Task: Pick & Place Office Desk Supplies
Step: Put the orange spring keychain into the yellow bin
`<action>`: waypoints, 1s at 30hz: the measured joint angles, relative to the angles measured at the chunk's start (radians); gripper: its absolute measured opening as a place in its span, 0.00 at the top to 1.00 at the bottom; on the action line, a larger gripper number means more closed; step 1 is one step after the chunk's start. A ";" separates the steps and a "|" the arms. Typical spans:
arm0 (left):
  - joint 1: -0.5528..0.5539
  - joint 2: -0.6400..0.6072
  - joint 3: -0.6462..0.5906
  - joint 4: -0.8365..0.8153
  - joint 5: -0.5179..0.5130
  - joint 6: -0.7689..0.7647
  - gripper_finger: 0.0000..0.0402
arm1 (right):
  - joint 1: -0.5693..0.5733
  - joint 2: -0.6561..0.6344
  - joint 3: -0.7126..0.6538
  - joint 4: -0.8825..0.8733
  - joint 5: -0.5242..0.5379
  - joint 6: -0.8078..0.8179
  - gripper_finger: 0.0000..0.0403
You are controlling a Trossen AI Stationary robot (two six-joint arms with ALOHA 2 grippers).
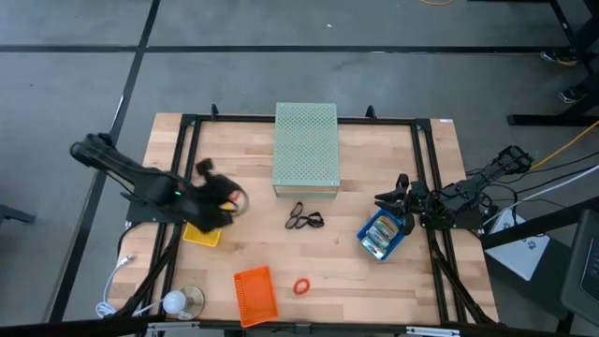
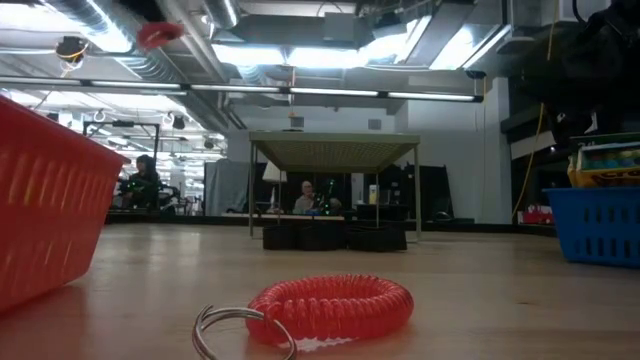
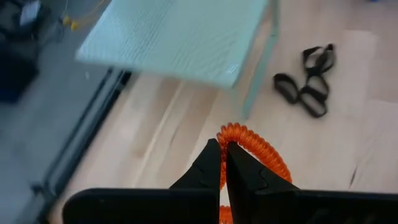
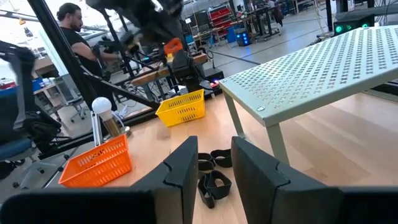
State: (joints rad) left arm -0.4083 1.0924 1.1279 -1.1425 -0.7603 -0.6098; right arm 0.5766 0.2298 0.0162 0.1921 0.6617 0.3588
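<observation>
**Inspector:** Firstly, the left gripper point(image 3: 224, 163). Report its condition.

**Assistant:** Its fingers are pinched together on an orange coiled ring point(image 3: 256, 149), which is lifted clear of the table point(image 1: 374, 271). From above, that gripper point(image 1: 227, 200) hangs over the table's left part, just above the yellow tray point(image 1: 200, 235). The right wrist camera also shows the ring point(image 4: 173, 45) aloft over the same tray point(image 4: 182, 107).

**Inspector:** And the right gripper point(image 4: 214, 167)?

**Assistant:** Its fingers stand apart with nothing between them. It sits at the table's right edge point(image 1: 397, 198), beside the blue tray point(image 1: 369, 245).

**Inspector:** Contents of that blue tray?

**Assistant:** Printed packets point(image 1: 382, 230), green, blue and white, lie inside it. At table height the packets point(image 2: 606, 163) rise above the tray's rim point(image 2: 600, 222).

**Inspector:** Other supplies on the surface?

**Assistant:** Thin black loops point(image 1: 303, 219) lie in a small cluster near the middle, just in front of the pale green perforated box point(image 1: 305, 146). They are touching one another, apart from the box. A red coiled ring point(image 1: 300, 286) rests on the bare wood near the front edge, just beside the orange tray point(image 1: 255, 295) but not touching it. The low camera shows that ring point(image 2: 335, 308) with a metal split ring point(image 2: 240, 327) attached.

**Inspector:** Anything beyond the table?

**Assistant:** A person in a dark shirt point(image 4: 79, 38) stands behind the left arm's side.
</observation>
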 joint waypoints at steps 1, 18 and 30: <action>-0.008 -0.055 -0.054 -0.004 -0.004 -0.052 0.99 | 0.000 0.000 0.000 0.000 0.000 0.000 0.76; -0.084 -0.369 -0.606 0.006 0.401 -0.428 0.99 | 0.000 0.000 0.000 -0.002 0.004 0.000 0.76; -0.084 -0.307 -0.631 0.108 0.433 -0.355 0.78 | 0.000 0.000 0.000 -0.014 0.004 0.001 0.76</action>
State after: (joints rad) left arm -0.4923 0.7853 0.4969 -1.0346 -0.3268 -0.9649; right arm 0.5769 0.2298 0.0162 0.1778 0.6655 0.3595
